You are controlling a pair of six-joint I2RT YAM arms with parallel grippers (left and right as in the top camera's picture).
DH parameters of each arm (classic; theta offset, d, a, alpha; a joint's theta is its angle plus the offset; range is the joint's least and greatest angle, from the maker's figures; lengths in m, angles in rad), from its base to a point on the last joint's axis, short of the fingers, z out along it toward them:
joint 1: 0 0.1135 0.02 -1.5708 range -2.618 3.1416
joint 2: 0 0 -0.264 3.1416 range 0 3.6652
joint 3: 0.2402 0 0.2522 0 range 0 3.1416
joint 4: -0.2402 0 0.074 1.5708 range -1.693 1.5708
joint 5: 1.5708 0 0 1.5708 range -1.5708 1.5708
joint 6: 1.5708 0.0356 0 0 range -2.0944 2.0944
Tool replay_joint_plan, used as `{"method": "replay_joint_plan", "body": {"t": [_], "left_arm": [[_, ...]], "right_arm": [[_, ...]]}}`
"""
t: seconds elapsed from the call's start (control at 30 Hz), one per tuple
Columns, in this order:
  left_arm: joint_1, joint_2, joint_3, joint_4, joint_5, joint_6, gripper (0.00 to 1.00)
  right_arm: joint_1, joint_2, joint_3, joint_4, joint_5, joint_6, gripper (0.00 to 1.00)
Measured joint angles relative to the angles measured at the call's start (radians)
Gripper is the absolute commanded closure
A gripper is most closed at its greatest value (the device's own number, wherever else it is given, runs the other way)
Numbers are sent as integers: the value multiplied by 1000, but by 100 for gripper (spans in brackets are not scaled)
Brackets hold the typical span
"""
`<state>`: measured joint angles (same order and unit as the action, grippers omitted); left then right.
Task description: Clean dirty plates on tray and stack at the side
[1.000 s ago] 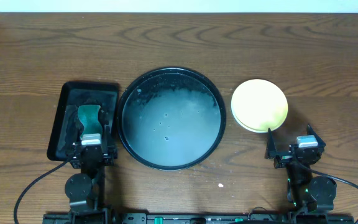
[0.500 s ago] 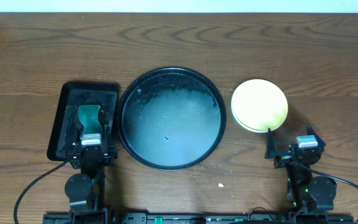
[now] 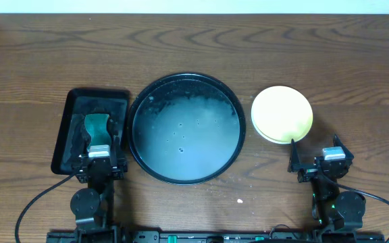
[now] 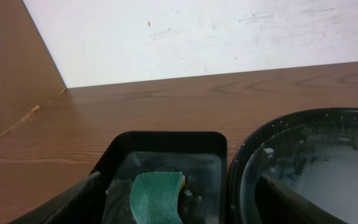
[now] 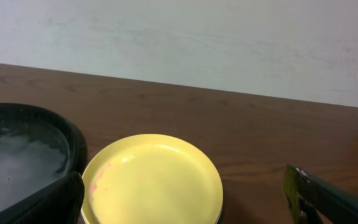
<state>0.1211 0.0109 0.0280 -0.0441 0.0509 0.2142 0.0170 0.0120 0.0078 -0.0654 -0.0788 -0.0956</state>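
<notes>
The large round black tray [image 3: 181, 162] sits mid-table holding only sudsy water, while the plates [image 3: 281, 113] stand stacked just to its right, the yellow one on top. The left gripper [image 3: 100, 145] hangs wide open and empty over the small rectangular tray [image 3: 63, 138], a green sponge [image 3: 98, 127] lying between its spread fingers. The right gripper [image 3: 314, 154], also wide open, grips nothing near the stack

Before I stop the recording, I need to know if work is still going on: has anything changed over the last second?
Nothing visibly changed. The left pincer and right pincer stay open where they were. The yellow plate still lies on the table to the right of the round tray, and the sponge still sits in the small tray.
</notes>
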Motion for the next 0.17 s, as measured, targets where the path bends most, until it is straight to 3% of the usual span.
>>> {"method": "replay_joint_plan", "body": {"t": [0.17], "left_arm": [[0,0,0,0,0,0,23]], "right_arm": [[0,0,0,0,0,0,1]]}}
